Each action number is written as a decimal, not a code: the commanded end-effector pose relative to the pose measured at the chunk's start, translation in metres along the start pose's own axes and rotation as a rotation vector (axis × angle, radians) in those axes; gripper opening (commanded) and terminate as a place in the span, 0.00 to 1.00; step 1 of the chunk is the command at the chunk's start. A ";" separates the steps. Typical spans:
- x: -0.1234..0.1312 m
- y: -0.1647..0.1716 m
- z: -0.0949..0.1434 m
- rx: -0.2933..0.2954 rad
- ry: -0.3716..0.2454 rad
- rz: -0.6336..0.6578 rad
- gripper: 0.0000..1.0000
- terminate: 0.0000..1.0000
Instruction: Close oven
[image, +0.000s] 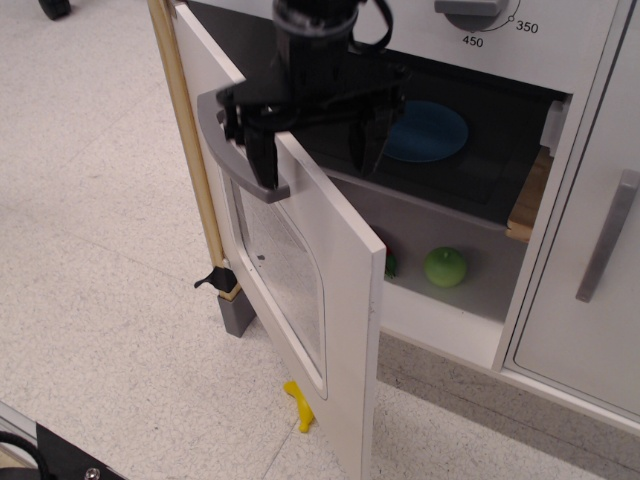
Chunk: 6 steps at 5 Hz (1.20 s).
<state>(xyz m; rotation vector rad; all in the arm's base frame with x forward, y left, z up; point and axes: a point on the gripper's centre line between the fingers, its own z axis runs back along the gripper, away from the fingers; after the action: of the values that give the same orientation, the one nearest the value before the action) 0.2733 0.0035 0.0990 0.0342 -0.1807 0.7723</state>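
Swung wide open: oven (470, 150), white, with the dark cavity exposed and a blue disc (427, 131) lying flat on the upper shelf. Hinged along the left edge: door (320, 290), standing out toward the camera at a steep angle from the front, free edge nearest the viewer, window facing left. Running down the door's outer face near the top: grey bar handle (232, 140), long axis sloping from upper left to lower right.

Straddling the top edge of the door: black end effector (312, 150), fingers spread apart and gripping nothing. One finger (260, 160) down on the outer, handle side, overlapping the bar; contact there impossible to confirm. The other down on the cavity side.

Closing likely calls for pushing the outer face rightward and back toward the cavity.

Lower shelf: green ball (446, 267). On the floor below the door: small yellow piece (299, 404).
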 end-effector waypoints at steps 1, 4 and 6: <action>0.012 -0.030 -0.008 -0.123 0.045 0.075 1.00 0.00; 0.020 -0.090 -0.004 -0.162 -0.017 0.135 1.00 0.00; 0.017 -0.092 0.006 -0.180 -0.062 0.137 1.00 0.00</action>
<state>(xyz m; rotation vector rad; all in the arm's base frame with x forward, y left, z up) 0.3377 -0.0476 0.0844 -0.0840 -0.2464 0.8894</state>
